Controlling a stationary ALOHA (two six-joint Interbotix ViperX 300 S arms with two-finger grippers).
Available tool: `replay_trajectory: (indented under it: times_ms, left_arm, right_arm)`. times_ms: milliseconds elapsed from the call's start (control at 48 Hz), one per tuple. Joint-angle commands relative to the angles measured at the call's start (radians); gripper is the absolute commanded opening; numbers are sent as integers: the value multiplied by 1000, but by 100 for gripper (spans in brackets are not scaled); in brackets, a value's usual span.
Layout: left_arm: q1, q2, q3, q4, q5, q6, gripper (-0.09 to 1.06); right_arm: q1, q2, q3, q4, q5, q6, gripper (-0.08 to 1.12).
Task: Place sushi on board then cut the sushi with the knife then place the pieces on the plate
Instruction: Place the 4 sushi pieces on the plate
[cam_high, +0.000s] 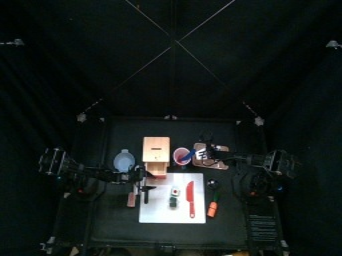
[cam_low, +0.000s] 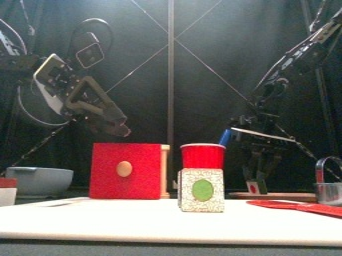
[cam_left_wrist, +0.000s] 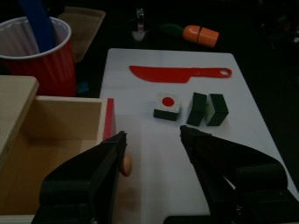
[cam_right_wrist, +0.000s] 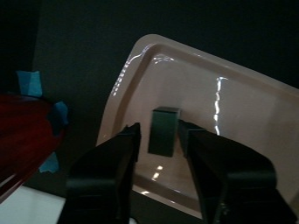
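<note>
**On Board and Tray: Sushi Blocks Mid-Transfer**

Over the white cutting board (cam_left_wrist: 246, 131) the left gripper (cam_left_wrist: 152, 136) hovers with its jaws spread and empty. Beneath it lie the sushi blocks (cam_left_wrist: 193, 108): one shows a pale cut face and sits just beside a dark green pair. The red toy knife (cam_left_wrist: 176, 74) lies apart from them on the same board. The right gripper (cam_right_wrist: 163, 131) is over the pink tray (cam_right_wrist: 228, 96). Its jaws stand apart on either side of a single block (cam_right_wrist: 166, 122), which appears to rest on the tray floor. A sliver of tray shows between one jaw and the block.

Handling (judged): the blocks look light, rigid and smooth-sided, so they should tip or skid easily. The flat opposite faces are the place to pinch, low and square. The pair may cling together.

Views compared: the right wrist and front views show the block in the tray. Only the left wrist view shows the pieces lying separately on the board. The front view shows one of the sushi blocks standing before the red cup (cam_low: 203, 157) and hides the others on the board. The top view gives the layout on the surface but no jaw detail.
</note>
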Motion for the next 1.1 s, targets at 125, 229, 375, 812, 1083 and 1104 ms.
replay_trajectory:
  times_ms: [125,229,375,812,1083,1104]
  left_arm:
    - [-2,-14,-12,0,-8,-2,88]
    - [0,-14,-17,-2,-8,-2,88]
    - [-2,-14,-23,-2,-8,-2,88]
    - [6,-14,-57,-2,-8,0,88]
    - [5,-12,-54,2,-6,2,88]
    - [5,-14,-52,2,-8,2,88]
  right_arm:
    - [-5,-44,0,-2,34,-14,84]
    - [8,-103,20,2,89,-15,84]
    - [104,-216,69,48,141,-20,84]
    - [518,-187,-21,100,115,-18,84]
    - [578,-20,-206,87,81,-20,84]
    - [583,-9,-216,84,80,-20,84]
